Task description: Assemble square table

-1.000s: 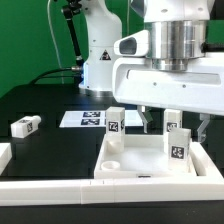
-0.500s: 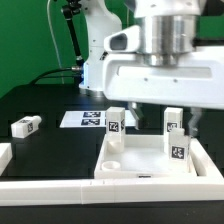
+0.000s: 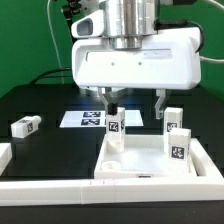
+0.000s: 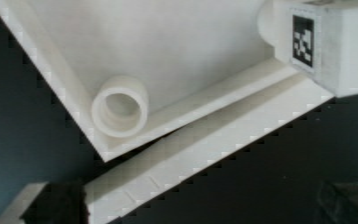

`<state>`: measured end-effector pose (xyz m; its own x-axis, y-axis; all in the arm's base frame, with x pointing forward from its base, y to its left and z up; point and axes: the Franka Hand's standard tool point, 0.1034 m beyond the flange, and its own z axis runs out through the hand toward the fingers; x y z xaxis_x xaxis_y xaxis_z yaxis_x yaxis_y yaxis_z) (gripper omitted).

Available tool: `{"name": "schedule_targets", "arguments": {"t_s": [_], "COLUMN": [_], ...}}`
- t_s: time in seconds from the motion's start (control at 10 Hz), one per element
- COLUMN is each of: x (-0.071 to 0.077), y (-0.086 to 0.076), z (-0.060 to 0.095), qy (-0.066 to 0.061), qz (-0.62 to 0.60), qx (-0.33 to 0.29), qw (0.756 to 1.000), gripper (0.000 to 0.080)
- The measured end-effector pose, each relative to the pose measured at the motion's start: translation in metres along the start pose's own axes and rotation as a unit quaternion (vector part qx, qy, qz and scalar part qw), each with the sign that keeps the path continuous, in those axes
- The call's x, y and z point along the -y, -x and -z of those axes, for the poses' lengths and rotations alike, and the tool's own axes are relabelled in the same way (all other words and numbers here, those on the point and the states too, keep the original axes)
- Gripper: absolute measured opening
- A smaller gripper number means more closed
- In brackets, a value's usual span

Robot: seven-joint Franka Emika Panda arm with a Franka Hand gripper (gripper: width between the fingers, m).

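Note:
The square table top [image 3: 140,158] is a white tray with a raised rim, lying at the front right of the exterior view. Three white tagged legs stand upright at its corners: back left [image 3: 114,122], back right [image 3: 172,117] and front right [image 3: 180,145]. A fourth leg [image 3: 25,126] lies loose on the black table at the exterior view's left. My gripper [image 3: 134,101] hangs open and empty above the tray's front edge, one finger well in front of the back-left leg. The wrist view shows the tray [image 4: 176,45], an empty round socket [image 4: 123,106] and one tagged leg [image 4: 318,35].
The marker board [image 3: 82,118] lies flat behind the tray. A long low white border wall [image 3: 60,186] runs along the front edge, close to the tray's front rim. The robot's white base [image 3: 95,55] stands at the back.
My gripper has moved to the exterior view's left, along the tray's front edge. It stayed open. The legs have not moved.

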<state>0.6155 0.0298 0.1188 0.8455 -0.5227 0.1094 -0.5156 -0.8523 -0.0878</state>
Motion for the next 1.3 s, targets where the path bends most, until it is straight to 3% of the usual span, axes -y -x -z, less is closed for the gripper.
{"name": "schedule_targets", "arguments": {"t_s": [0.3, 0.4, 0.6, 0.8, 1.3], "x": [-0.002, -0.013, -0.069, -0.096, -0.099], "y": [0.0, -0.002, -0.001, -0.003, -0.001], "z": [-0.001, -0.002, -0.001, 0.003, -0.001], "qy": [0.001, -0.002, -0.004, -0.002, 0.0], "qz": [0.001, 0.021, 0.056, 0.058, 0.069], "qx": [0.0, -0.006, -0.011, -0.009, -0.005], "qw": [1.0, 1.0, 0.998, 0.998, 0.998], "gripper": [0.0649, 0.0649, 0.0649, 0.0649, 0.0649]}}
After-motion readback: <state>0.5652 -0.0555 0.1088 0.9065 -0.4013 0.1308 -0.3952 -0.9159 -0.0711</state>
